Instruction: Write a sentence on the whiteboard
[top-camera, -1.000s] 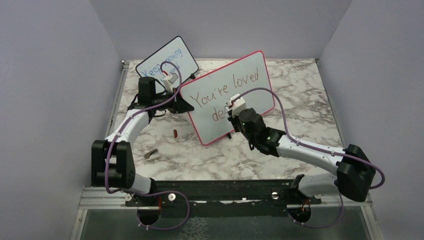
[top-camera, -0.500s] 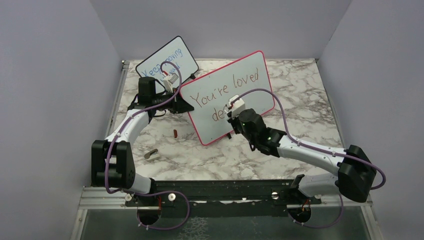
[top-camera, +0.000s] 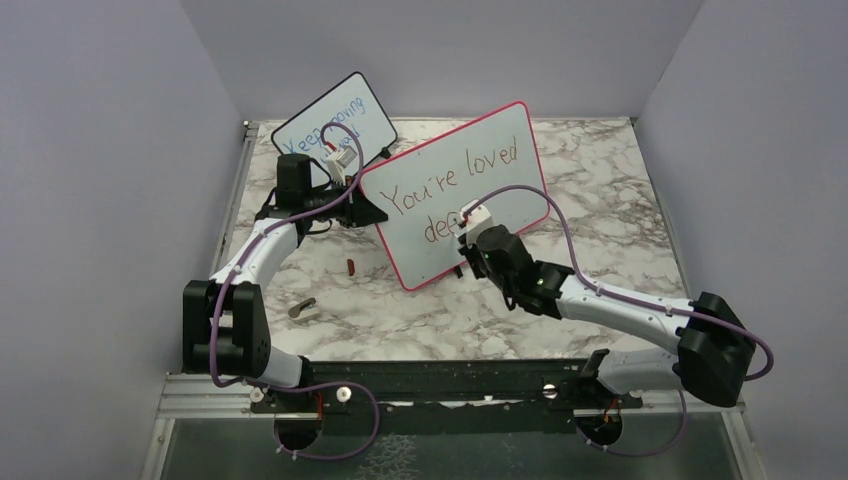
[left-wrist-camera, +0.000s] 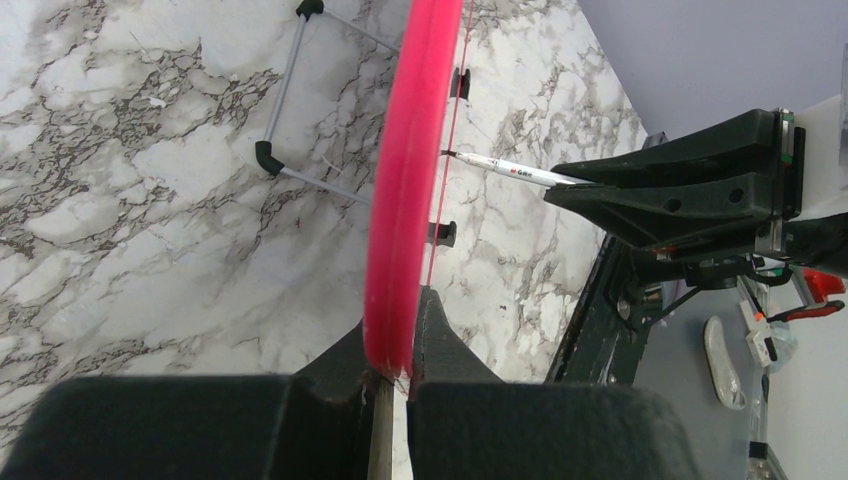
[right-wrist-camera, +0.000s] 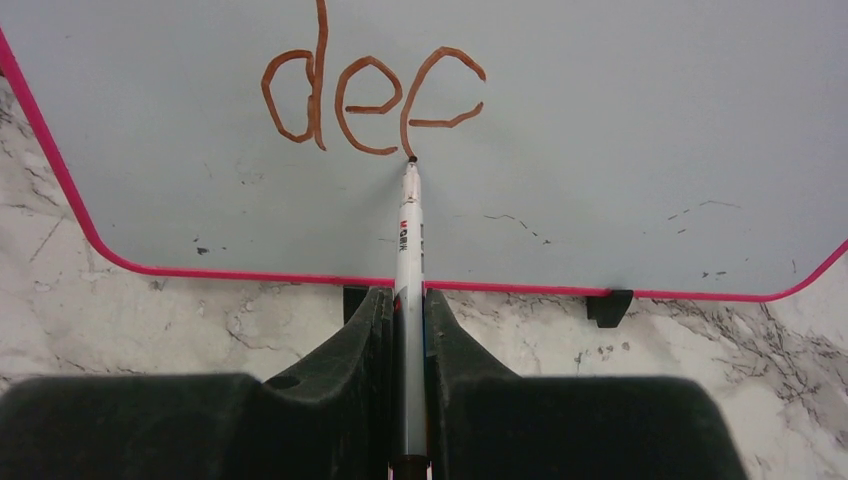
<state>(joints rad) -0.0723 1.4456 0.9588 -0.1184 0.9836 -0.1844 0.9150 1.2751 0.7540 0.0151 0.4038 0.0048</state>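
The pink-framed whiteboard (top-camera: 415, 255) stands tilted on the table. The sentence (top-camera: 455, 170) in brownish-red reads "You're loved", with "dee" (right-wrist-camera: 370, 100) on the line below. My left gripper (top-camera: 372, 213) is shut on the whiteboard's left edge, and the pink rim (left-wrist-camera: 405, 180) sits between its jaws (left-wrist-camera: 400, 360). My right gripper (top-camera: 470, 235) is shut on a white marker (right-wrist-camera: 409, 240). The marker's tip touches the board at the foot of the last "e". From the left wrist, the marker (left-wrist-camera: 510, 172) meets the board face.
A smaller black-framed board (top-camera: 335, 125) with blue writing stands at the back left. A red marker cap (top-camera: 351, 266) and a small grey piece (top-camera: 301, 308) lie on the marble table left of the whiteboard. Black feet (right-wrist-camera: 608, 305) hold the whiteboard's lower edge.
My right gripper has shifted slightly right and down along the board, and a second "e" now shows after "de". The left arm and the whiteboard have stayed still.
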